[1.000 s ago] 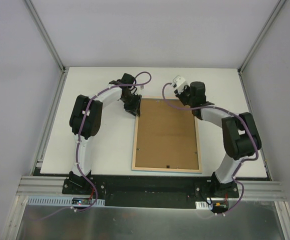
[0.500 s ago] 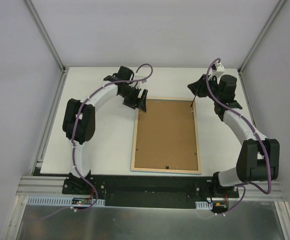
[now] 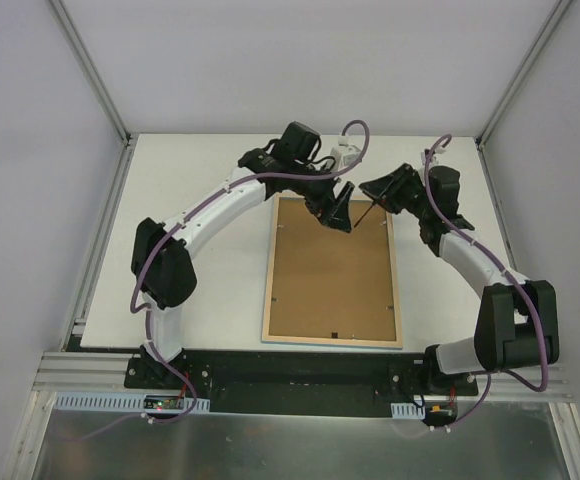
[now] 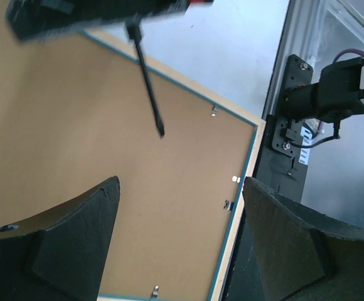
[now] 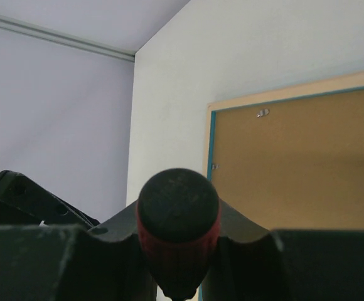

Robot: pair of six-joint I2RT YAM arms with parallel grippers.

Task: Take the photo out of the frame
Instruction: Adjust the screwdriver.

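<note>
While the frame (image 3: 333,270) lies back-up mid-table, my left gripper (image 3: 338,212) spread wide above its 12 o'clock end, my right gripper (image 3: 383,193) at 1 o'clock, clamped on the screwdriver (image 3: 373,211)

The frame (image 3: 333,270) lies back-up on the table (image 3: 200,290); the left gripper (image 3: 335,210) hangs above its far edge, the right gripper (image 3: 380,190) just right of that, a screwdriver (image 3: 372,211) in it

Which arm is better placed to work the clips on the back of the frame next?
Likely right: the right end effector grips the screwdriver, its tip poised over the back of the frame. The left end effector hovers open and empty.
</note>
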